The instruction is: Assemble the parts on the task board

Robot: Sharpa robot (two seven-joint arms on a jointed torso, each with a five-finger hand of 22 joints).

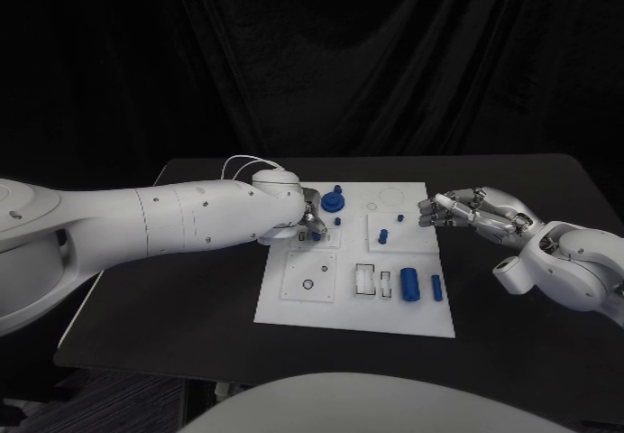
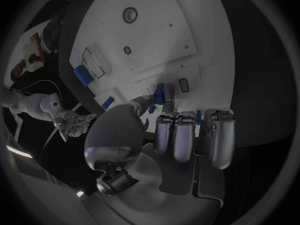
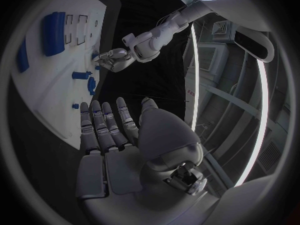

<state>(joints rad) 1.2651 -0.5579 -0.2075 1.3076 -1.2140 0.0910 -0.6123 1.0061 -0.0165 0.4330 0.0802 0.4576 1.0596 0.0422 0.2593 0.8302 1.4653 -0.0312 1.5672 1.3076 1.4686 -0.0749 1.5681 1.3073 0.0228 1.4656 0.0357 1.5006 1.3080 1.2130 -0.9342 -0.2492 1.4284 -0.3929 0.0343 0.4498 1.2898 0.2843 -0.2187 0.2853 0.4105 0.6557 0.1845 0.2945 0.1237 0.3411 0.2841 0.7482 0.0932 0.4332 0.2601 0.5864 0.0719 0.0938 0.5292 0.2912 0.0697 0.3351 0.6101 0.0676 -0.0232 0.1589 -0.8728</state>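
Task board [image 1: 293, 302] sits in the middle of the black table [image 1: 520, 307], with bare tabletop all round its edges and most of all at the right. Up top in the head view, the left hand [image 1: 307, 224] is down over the board's upper left part, fingers curled, a small blue part [image 1: 317, 236] just beneath them; the right hand [image 1: 471, 210] hovers at the board's right edge, fingers spread, holding nothing. A blue cylinder [image 1: 408, 283] lies near the board's lower right. Over to the left wrist view: thumb and a fingertip pinch the small blue part [image 2: 160, 94] right at the board [image 2: 156, 30], other fingers [image 2: 187, 135] curled beside it. Right wrist view now: that hand [image 3: 119, 145] is flat and wide, fingers apart, just beside the board's edge [image 3: 47, 92], touching nothing.
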